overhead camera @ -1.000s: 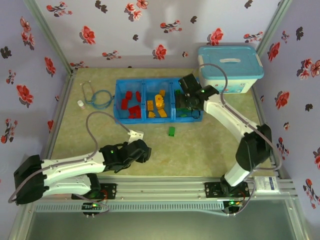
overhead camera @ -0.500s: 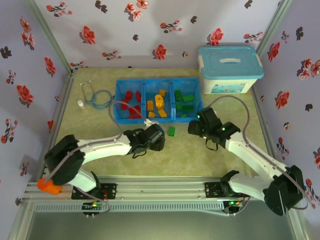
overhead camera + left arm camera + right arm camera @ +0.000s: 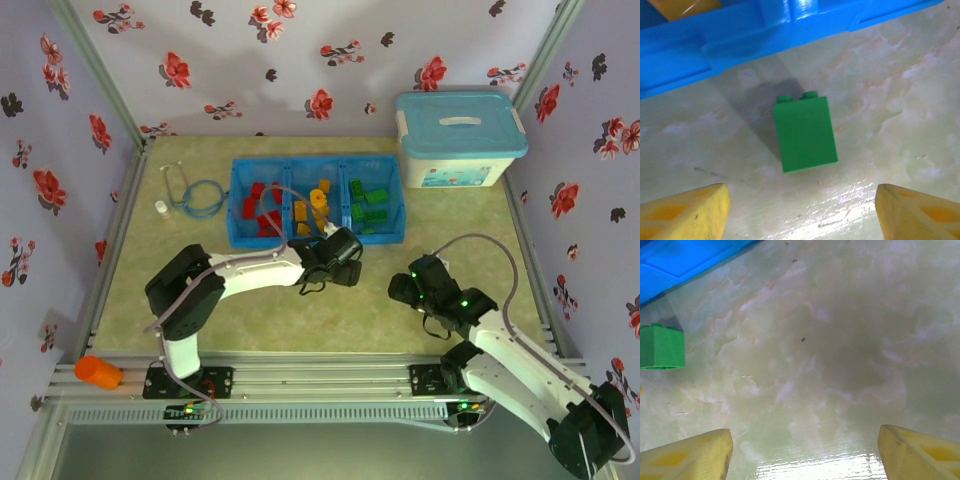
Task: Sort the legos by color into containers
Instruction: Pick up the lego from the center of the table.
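Observation:
One green lego (image 3: 805,131) lies alone on the table just in front of the blue tray's wall (image 3: 740,45). My left gripper (image 3: 802,210) hovers over it, open, with its yellow fingertips (image 3: 685,212) wide apart and nothing between them. In the top view this gripper (image 3: 345,262) sits at the tray's front edge and covers the brick. The containers are three compartments of the tray (image 3: 318,238): red legos (image 3: 262,210) on the left, yellow ones (image 3: 315,205) in the middle, green ones (image 3: 370,205) on the right. My right gripper (image 3: 403,288) is open over bare table, with the green lego (image 3: 661,347) at its view's left edge.
A white box with a light-blue lid (image 3: 458,138) stands at the back right. A stethoscope (image 3: 195,195) and a small vial (image 3: 161,209) lie left of the tray. An orange object (image 3: 97,371) rests on the front rail at the left.
My left arm has swung right and forward, ending over the loose green lego. My right arm has pulled back from the tray's green compartment to the near right of the table.

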Robot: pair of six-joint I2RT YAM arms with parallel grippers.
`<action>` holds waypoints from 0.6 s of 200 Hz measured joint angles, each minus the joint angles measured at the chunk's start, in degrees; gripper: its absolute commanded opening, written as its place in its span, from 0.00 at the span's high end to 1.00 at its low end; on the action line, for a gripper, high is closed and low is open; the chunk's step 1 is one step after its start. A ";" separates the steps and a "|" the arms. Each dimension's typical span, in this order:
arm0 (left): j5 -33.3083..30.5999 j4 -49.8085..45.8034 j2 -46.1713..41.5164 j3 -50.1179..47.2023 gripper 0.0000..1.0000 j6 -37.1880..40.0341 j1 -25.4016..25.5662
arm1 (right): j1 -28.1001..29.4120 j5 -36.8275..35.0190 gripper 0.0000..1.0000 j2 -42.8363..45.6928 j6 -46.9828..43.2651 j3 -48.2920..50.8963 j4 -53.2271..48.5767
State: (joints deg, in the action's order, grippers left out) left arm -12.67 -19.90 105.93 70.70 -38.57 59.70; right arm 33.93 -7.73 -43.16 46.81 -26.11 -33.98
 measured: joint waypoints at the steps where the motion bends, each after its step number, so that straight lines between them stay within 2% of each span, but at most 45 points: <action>1: 0.07 -0.07 0.20 0.22 0.23 0.02 0.00 | 0.00 0.04 0.23 0.15 0.07 0.07 0.00; 39: 0.79 -1.88 4.61 4.48 0.25 0.48 -0.15 | 0.26 0.48 0.23 3.32 1.49 1.81 -0.04; 78: 0.92 -4.22 9.42 9.55 0.30 1.75 -0.83 | 0.26 0.94 0.24 6.84 3.08 4.39 -0.31; 120: 0.17 -6.64 12.63 11.32 0.52 2.38 -1.38 | 0.37 1.16 0.24 10.91 4.37 5.27 -1.05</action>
State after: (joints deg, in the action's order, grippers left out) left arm -12.49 -26.55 118.56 82.02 -36.18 58.33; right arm 34.30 -6.57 -32.25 51.18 -20.84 -35.03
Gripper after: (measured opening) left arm 0.538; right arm 0.761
